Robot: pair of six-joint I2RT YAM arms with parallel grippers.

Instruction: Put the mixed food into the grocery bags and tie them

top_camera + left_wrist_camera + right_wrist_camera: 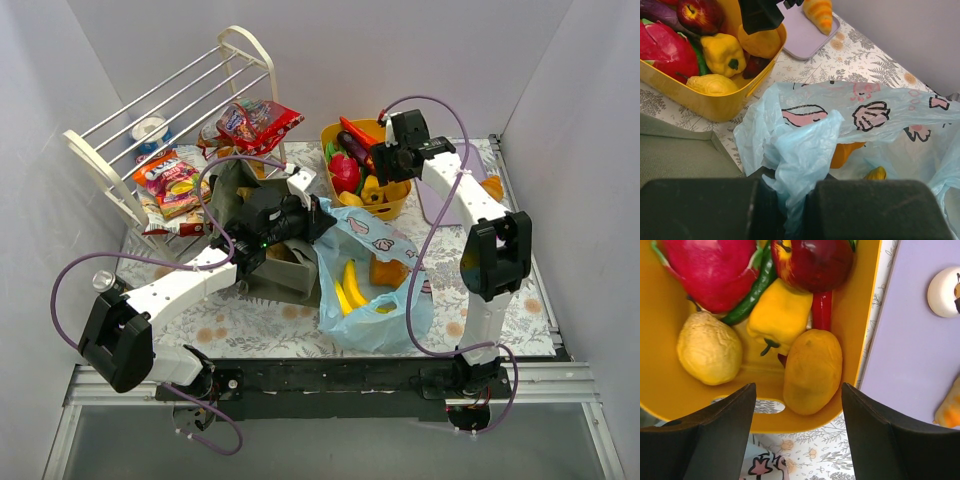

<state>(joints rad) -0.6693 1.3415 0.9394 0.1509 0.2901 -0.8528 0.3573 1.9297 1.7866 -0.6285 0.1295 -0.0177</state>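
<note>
The light-blue plastic bag point(375, 290) lies open at the table's middle with yellow bananas point(352, 285) and an orange piece point(388, 271) inside. My left gripper point(318, 222) is shut on the bag's rim point(805, 150). The olive-green tote point(265, 240) stands under my left arm. My right gripper point(385, 165) is open and empty above the yellow tub point(398, 205), over an orange mango point(812, 371), a yellow pepper point(779, 315), a pale pear point(709, 347) and red fruit point(812, 262). Snack packets point(258, 122) lie on the rack.
A white wire rack point(165, 120) stands at the back left with more packets point(172, 182). A lilac board point(917, 355) lies right of the tub, with a croissant point(819, 11) on it. Grey walls close in on three sides.
</note>
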